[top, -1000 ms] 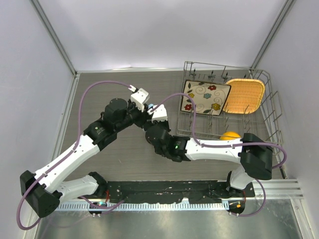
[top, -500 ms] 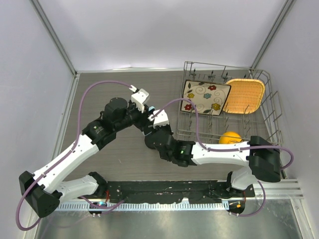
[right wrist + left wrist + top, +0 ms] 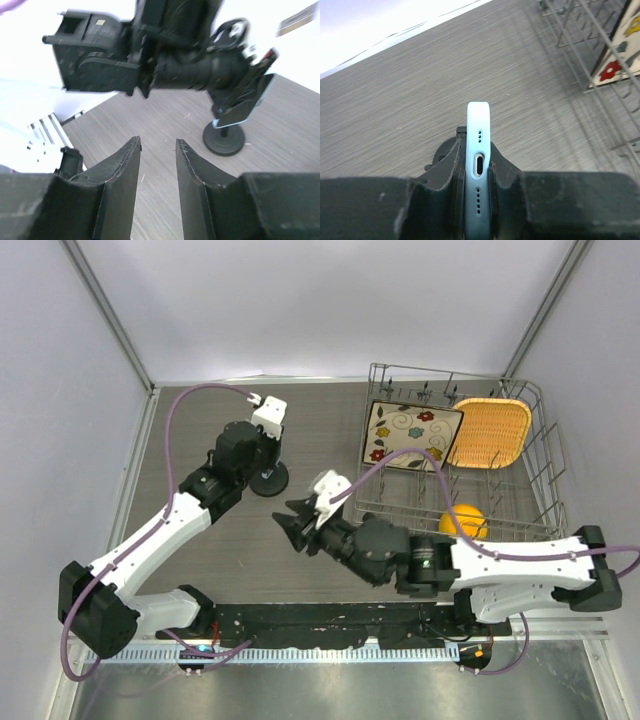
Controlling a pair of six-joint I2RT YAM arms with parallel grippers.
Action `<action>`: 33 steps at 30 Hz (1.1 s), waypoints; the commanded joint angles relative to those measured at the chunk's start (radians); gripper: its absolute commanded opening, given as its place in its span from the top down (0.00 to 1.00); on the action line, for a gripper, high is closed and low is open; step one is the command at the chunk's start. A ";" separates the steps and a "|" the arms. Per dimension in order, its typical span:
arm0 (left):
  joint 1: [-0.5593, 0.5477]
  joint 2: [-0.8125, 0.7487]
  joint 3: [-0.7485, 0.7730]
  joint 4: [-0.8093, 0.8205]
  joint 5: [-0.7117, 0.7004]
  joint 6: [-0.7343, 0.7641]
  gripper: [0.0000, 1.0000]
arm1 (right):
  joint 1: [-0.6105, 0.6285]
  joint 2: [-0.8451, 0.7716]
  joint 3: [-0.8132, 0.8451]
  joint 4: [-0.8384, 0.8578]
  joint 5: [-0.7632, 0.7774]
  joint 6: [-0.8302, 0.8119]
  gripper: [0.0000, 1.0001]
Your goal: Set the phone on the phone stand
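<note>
My left gripper is shut on the phone, a pale blue slab seen edge-on between the fingers, charging port up. In the top view the phone is hidden under the left wrist. The phone stand has a black disc base on the table right below the left gripper. In the right wrist view the phone hangs tilted just above the stand; I cannot tell whether it touches the cradle. My right gripper is open and empty, a short way to the near right of the stand, its fingers apart.
A wire dish rack stands at the right, holding a flowered square plate, an orange woven tray and an orange ball. Walls close in the table on the left, back and right.
The two grippers were together at the table's middle. The right gripper has pulled back toward the near edge, open and empty. The left gripper has moved back and left with the phone, over the stand.
</note>
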 commanded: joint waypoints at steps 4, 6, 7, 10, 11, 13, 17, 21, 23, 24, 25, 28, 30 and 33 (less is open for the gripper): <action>-0.003 -0.076 -0.018 0.046 0.091 0.065 1.00 | -0.300 -0.138 0.033 -0.240 -0.390 0.062 0.60; -0.004 -0.106 -0.019 0.037 0.158 0.082 1.00 | -0.407 -0.183 -0.008 -0.218 -0.523 0.053 0.60; -0.003 -0.117 -0.019 0.029 0.178 0.091 1.00 | -0.426 -0.190 -0.018 -0.211 -0.645 0.012 0.60; -0.001 -0.171 -0.016 -0.001 0.284 0.125 1.00 | -0.453 -0.192 -0.025 -0.201 -0.772 -0.077 0.55; -0.001 -0.183 -0.012 -0.021 0.337 0.131 1.00 | -0.458 -0.178 -0.021 -0.207 -0.783 -0.099 0.54; -0.001 -0.223 -0.009 -0.046 0.400 0.156 1.00 | -0.484 -0.164 -0.021 -0.194 -0.813 -0.130 0.50; 0.000 -0.271 -0.001 -0.086 0.497 0.174 1.00 | -0.599 -0.126 -0.044 -0.132 -0.953 -0.148 0.47; 0.000 -0.295 0.008 -0.104 0.571 0.174 1.00 | -0.710 -0.080 -0.055 -0.068 -1.166 -0.157 0.45; 0.000 -0.307 0.016 -0.112 0.605 0.174 1.00 | -0.733 -0.062 -0.058 -0.053 -1.223 -0.177 0.44; 0.000 -0.312 0.019 -0.116 0.615 0.173 1.00 | -0.737 -0.051 -0.056 -0.045 -1.272 -0.208 0.44; 0.000 -0.317 0.019 -0.116 0.640 0.173 1.00 | -0.739 -0.028 -0.050 -0.046 -1.286 -0.220 0.44; 0.002 -0.341 0.017 -0.112 0.661 0.168 1.00 | -0.740 0.029 -0.007 -0.083 -1.349 -0.251 0.44; 0.000 -0.354 0.016 -0.110 0.666 0.170 1.00 | -0.740 0.050 0.010 -0.092 -1.366 -0.260 0.44; 0.003 -0.367 0.014 -0.112 0.674 0.170 1.00 | -0.740 0.099 0.037 -0.144 -1.389 -0.289 0.45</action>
